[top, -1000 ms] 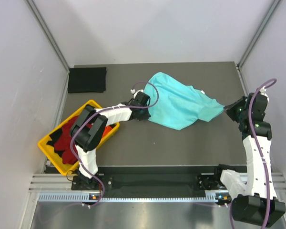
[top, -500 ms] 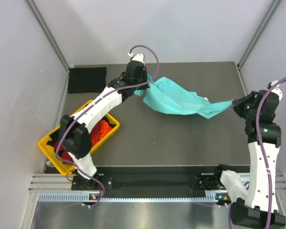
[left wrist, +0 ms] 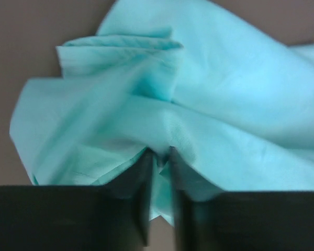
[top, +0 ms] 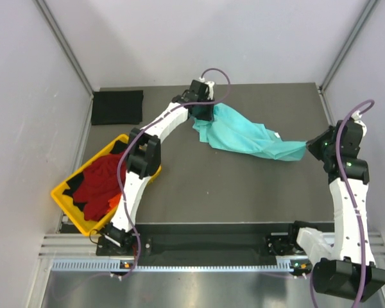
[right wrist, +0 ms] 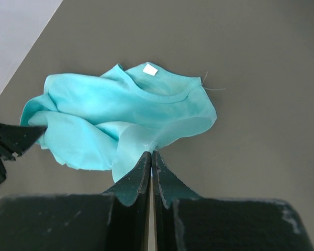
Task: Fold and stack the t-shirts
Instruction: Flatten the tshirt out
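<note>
Shirts wait heaped in the yellow tray [top: 59,197] at the near left of the table [top: 231,199], a red shirt [top: 99,183] on top among black cloth, so most of the job is ahead of you. Further out on the right, your right gripper [right wrist: 152,156] has its fingers pinched together on a gathered edge of the mint-teal shirt [top: 244,136], and the collar with its white neck label [right wrist: 150,69] faces up just beyond the pinch. The shirt runs as a loose rope across the far right part of the table (bunched, not flat); I cannot tell whether its middle touches the surface. At its far end your left gripper [left wrist: 158,157] is opening its fingers to let go of a fold of the same cloth, with only a sliver of gap between them. I judge this to be the spreading step, before any fold. Next you need to take hold again with your left gripper, draw the two grips apart to take out the slack, then lower the shirt flat with room to fold. Beyond, in the far left corner, a black cloth [top: 117,107] lies folded flat, likely where the stack goes.
</note>
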`<state>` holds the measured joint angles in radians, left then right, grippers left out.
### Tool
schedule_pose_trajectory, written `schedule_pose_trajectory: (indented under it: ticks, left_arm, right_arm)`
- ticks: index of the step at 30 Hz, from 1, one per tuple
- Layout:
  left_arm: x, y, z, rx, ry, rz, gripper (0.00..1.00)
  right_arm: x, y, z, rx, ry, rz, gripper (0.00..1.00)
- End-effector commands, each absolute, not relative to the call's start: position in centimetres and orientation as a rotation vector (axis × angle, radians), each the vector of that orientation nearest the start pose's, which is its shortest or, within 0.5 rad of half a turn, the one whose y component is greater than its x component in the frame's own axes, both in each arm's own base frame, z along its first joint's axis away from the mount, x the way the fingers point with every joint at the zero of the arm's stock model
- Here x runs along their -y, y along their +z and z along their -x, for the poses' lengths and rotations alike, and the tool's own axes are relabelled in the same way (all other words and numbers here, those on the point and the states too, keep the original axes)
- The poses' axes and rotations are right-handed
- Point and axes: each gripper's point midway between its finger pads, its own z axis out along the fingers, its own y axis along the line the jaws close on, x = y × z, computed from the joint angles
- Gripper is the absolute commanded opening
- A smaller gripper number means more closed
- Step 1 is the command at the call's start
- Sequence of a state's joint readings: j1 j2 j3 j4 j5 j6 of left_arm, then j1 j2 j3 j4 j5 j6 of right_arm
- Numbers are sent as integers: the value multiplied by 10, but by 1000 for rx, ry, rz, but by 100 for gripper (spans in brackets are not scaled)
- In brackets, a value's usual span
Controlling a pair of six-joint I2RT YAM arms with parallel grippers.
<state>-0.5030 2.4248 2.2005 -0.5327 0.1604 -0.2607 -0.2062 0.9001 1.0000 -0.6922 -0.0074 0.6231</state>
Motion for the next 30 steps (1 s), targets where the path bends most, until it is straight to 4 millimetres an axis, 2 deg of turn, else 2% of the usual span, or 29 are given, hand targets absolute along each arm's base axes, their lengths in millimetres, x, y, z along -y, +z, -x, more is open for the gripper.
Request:
schedule_pose_trajectory:
  ticks: [1,3,6,7,10,11,12,13,14,15,16,18,19,24,25,30]
  left_arm:
    - [359,149,-519,-2209,-720,-548,32]
    - [355,163,-520,-2185,-696,-532,39]
    - [329,183,-520,-2179,-559,-433,43]
    - [313,190,-514,-2185,-493,-387,44]
    - [296,203,-500,-2177,-475,-320,43]
    - [290,202,-485,-2202,-498,-285,42]
    - [288,199,-479,-2212,-510,-269,42]
    - [285,196,-472,-2225,-513,-250,41]
    - [277,181,-459,-2274,-509,-198,41]
    - [275,173,-453,-2290,-513,-174,40]
    - [269,156,-444,-2317,-513,-151,40]
    - [269,140,-436,-2352,-534,-102,40]
    - [267,125,-432,-2381,-532,-85,40]
    - [282,102,-433,-2364,-661,-30,41]
    - [283,89,-431,-2381,-671,5,42]
    - [287,68,-441,-2384,-680,55,42]
  right_arm:
    - [45,245,-291,-1938,201,-860,0]
    - [48,241,-292,-1945,181,-873,0]
    - [50,240,-292,-1949,168,-877,0]
    - [49,239,-292,-1951,169,-876,0]
    - [47,240,-293,-1944,189,-875,0]
    - [45,240,-292,-1945,203,-874,0]
    - [44,241,-293,-1941,214,-871,0]
    - [42,241,-294,-1942,222,-867,0]
    - [41,240,-294,-1945,231,-865,0]
    - [41,241,-295,-1939,235,-864,0]
    - [40,240,-295,-1942,238,-865,0]
    - [41,240,-295,-1935,238,-866,0]
    - [36,239,-295,-1945,265,-852,0]
    - [31,240,-294,-1934,294,-839,0]
    - [31,238,-294,-1937,296,-841,0]
    - [30,243,-294,-1931,305,-828,0]
